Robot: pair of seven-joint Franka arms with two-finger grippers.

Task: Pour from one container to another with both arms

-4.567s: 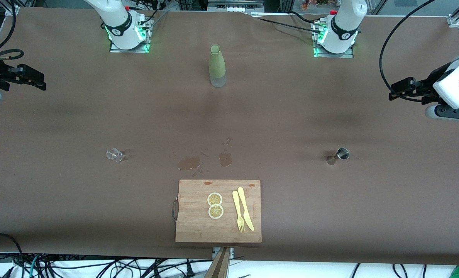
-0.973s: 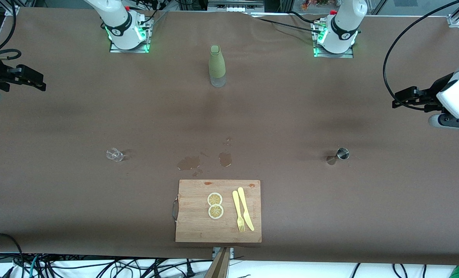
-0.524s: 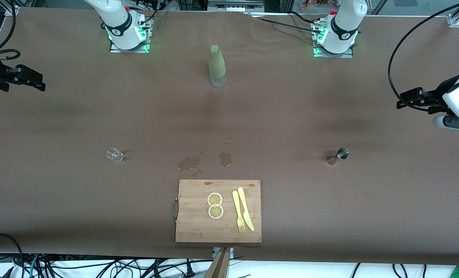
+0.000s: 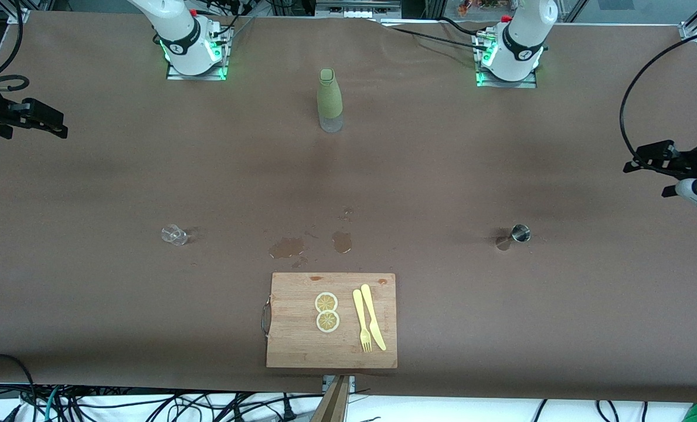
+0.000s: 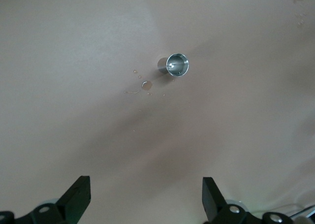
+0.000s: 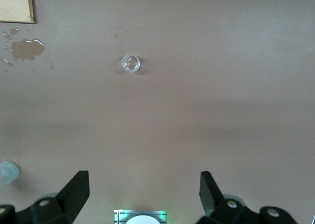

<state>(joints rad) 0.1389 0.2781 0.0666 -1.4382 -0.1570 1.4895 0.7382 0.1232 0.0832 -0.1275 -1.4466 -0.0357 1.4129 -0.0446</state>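
Observation:
The silvery steel jigger (image 4: 520, 233) stands upright on the brown table toward the left arm's end, its round rim (image 5: 177, 65) facing up. The small clear glass cup (image 4: 174, 234) stands toward the right arm's end and also shows in the right wrist view (image 6: 131, 63). My left gripper (image 4: 638, 161) hangs open in the air at the table's left-arm end, apart from the jigger, with nothing between its fingers (image 5: 145, 184). Over the table's other end, my right gripper (image 4: 61, 127) is open and empty (image 6: 143, 179), well away from the cup.
A tall olive-green bottle (image 4: 329, 99) stands mid-table between the arm bases. A wooden cutting board (image 4: 301, 346) with two lemon slices (image 4: 326, 312), a yellow fork and a knife (image 4: 369, 322) lies near the front edge. Wet spills (image 4: 286, 247) mark the cloth beside it.
My left gripper has drifted outward toward its end of the table and the front camera. The right gripper has shifted only slightly. Jigger and cup have not moved.

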